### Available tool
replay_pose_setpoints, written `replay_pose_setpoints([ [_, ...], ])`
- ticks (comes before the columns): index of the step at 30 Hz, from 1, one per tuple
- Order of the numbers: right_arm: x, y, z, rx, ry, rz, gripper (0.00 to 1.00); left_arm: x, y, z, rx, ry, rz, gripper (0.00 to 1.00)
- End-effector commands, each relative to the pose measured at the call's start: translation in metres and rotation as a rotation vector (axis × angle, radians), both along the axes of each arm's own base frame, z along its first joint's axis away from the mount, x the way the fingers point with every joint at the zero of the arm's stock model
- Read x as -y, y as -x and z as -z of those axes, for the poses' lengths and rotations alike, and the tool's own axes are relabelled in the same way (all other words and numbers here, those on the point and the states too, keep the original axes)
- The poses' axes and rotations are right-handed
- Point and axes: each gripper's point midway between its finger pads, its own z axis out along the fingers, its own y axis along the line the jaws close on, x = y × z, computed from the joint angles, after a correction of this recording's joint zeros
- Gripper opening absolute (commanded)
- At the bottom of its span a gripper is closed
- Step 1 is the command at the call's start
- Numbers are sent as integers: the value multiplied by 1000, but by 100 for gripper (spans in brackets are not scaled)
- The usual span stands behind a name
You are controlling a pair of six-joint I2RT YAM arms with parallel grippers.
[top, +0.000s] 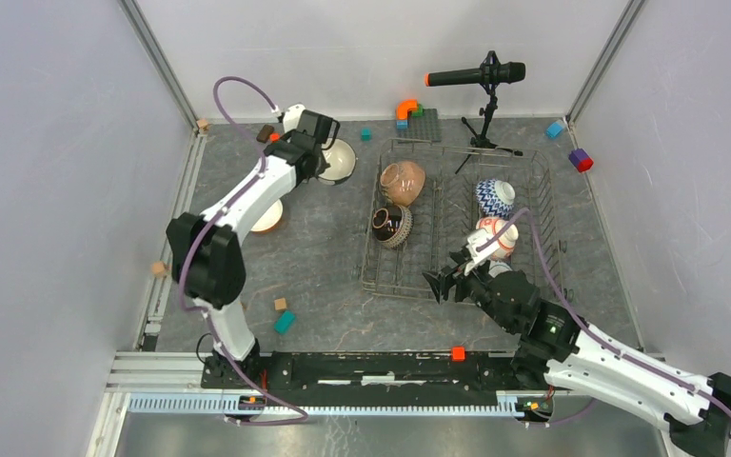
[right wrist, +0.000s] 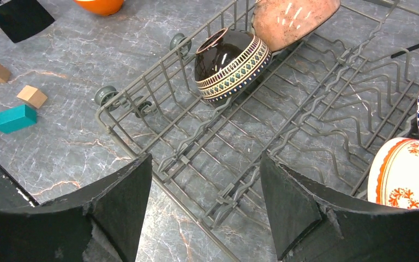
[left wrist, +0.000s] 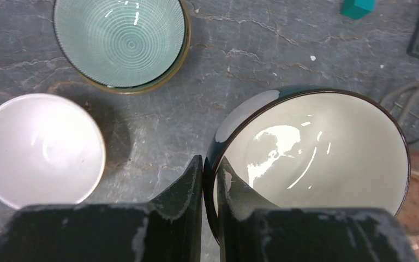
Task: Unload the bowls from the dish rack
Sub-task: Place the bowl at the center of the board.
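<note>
1. Our left gripper [left wrist: 210, 164] clenches a dark-rimmed bowl [left wrist: 316, 153] by the rim; a white bowl [left wrist: 41, 147] sits left, a green bowl [left wrist: 120, 38] beyond.
2. Our right gripper [right wrist: 204, 164] gapes over the dish rack [right wrist: 225, 132]; a banded bowl [right wrist: 232, 63] leans ahead.

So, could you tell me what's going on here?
The left gripper is pinching the rim of a cream-lined bowl, beside a teal bowl and a white bowl out on the table. The right gripper hangs open over the near edge of the rack. In the rack lie a brown bowl, striped bowl, blue bowl and red-white bowl.
</note>
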Motion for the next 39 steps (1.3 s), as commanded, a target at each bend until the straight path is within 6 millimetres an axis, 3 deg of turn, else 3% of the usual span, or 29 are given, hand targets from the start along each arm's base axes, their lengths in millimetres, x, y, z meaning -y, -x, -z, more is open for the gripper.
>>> replay_pose_setpoints([
  [1, 1, 3, -8, 41, -59, -17, 77, 15, -33, -18, 60, 80, -78, 2],
  [7, 10, 5, -3, 46, -35, -2, 77, 22, -49, 16, -17, 64, -102, 2],
  [17, 17, 10, -16, 64, -72, -2, 77, 21, -59, 59, -97, 39, -147, 2],
  [24, 19, 12, -16, 57, -70, -6, 76, 21, -69, 75, -126, 21, -143, 2],
  [35, 26, 8, -21, 74, -52, 32, 77, 22, -61, 104, -183, 26, -126, 2],
  [39, 28, 8, -20, 68, -48, 41, 77, 27, -59, 106, -179, 56, -102, 14],
])
